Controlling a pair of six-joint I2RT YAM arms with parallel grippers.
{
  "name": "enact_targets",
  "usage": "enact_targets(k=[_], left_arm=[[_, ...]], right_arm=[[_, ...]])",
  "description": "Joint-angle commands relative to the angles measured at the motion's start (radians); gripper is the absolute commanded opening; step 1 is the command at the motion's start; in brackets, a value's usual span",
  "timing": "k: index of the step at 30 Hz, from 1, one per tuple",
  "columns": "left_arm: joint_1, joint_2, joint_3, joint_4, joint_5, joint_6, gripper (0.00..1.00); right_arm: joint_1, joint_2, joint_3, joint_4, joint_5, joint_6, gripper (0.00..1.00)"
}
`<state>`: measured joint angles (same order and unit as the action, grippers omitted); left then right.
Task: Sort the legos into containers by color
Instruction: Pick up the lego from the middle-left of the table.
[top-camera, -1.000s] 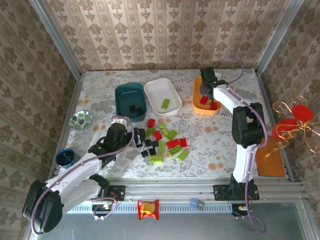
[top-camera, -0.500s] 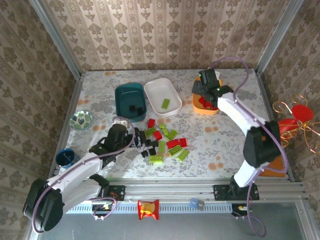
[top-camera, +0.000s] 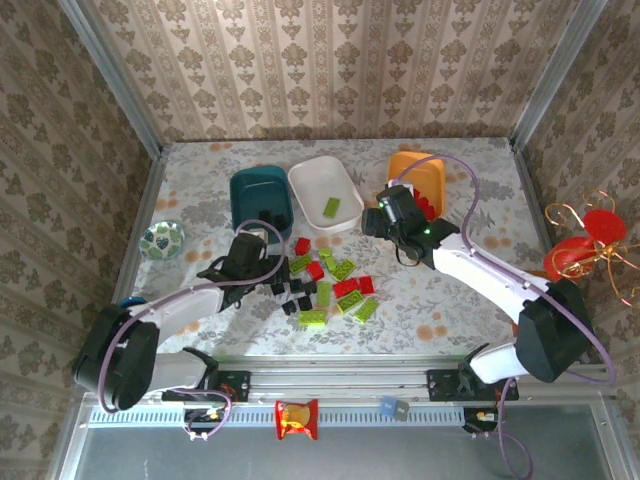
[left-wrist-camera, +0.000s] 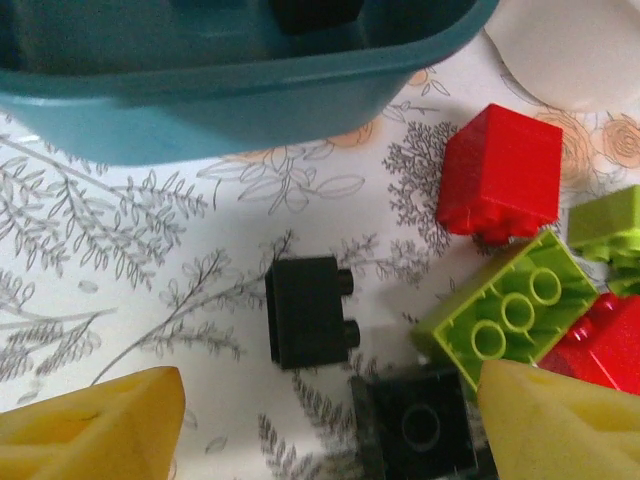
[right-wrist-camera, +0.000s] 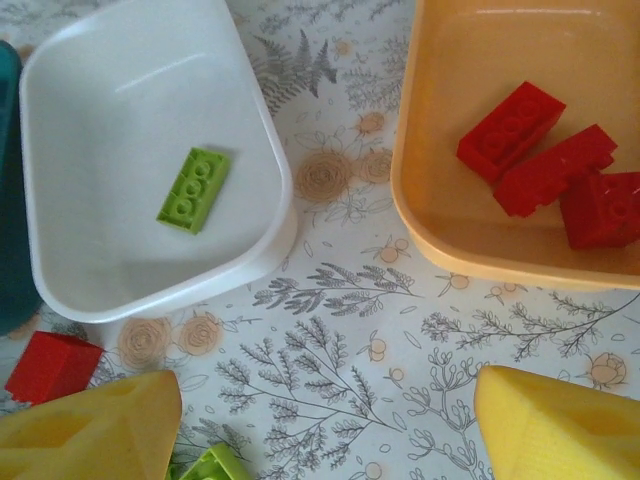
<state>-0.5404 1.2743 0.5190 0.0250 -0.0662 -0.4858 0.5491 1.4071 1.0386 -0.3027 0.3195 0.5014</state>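
Red, lime and black legos (top-camera: 325, 285) lie piled at the table's middle. My left gripper (left-wrist-camera: 330, 430) stands open just in front of the dark teal tub (left-wrist-camera: 230, 90), with a black brick (left-wrist-camera: 308, 310) lying between its yellow fingers (left-wrist-camera: 90, 425) and a second black brick (left-wrist-camera: 425, 430) beside it. A red brick (left-wrist-camera: 500, 172) and a lime brick (left-wrist-camera: 505, 315) sit to the right. My right gripper (right-wrist-camera: 330, 430) hangs open and empty over bare table between the white tub (right-wrist-camera: 60, 290), which holds one lime brick (right-wrist-camera: 194, 189), and the orange tub (right-wrist-camera: 440, 220), which holds three red bricks (right-wrist-camera: 545, 165).
A small round patterned dish (top-camera: 161, 239) sits at the left, with a blue cup (top-camera: 127, 300) partly behind my left arm. A red and gold ornament (top-camera: 590, 245) stands beyond the right rail. Patterned walls close the back and sides.
My right gripper has swung off the orange tub, left and nearer, to the gap between the white and orange tubs. My left arm has come down a little in front of the teal tub.
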Motion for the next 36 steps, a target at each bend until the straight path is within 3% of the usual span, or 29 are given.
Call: enact_targets(k=[1,8,23,27,31,36], left_arm=[[0.011,0.059,0.012,0.12,-0.031,0.04,0.76],[0.044,0.145,0.015,0.171,-0.042,0.04,0.65],[0.032,0.149,-0.04,0.211,-0.015,0.01,0.25],[0.003,0.067,-0.049,0.144,-0.026,-0.007,0.18],[-0.058,-0.13,-0.025,0.017,-0.084,-0.016,0.18],[-0.031,-0.235,0.113,-0.082,-0.145,0.013,0.18]], right_arm=[[0.002,-0.06,-0.008,0.011,0.008,0.01,0.78],[0.002,-0.079,-0.039,0.009,-0.005,0.008,0.78],[0.002,-0.108,-0.047,0.002,0.002,0.008,0.78],[0.002,-0.118,-0.054,-0.001,0.005,0.008,0.79],[0.001,-0.133,-0.067,0.001,0.002,0.012,0.79],[0.002,-0.139,-0.084,0.013,-0.025,0.03,0.79]])
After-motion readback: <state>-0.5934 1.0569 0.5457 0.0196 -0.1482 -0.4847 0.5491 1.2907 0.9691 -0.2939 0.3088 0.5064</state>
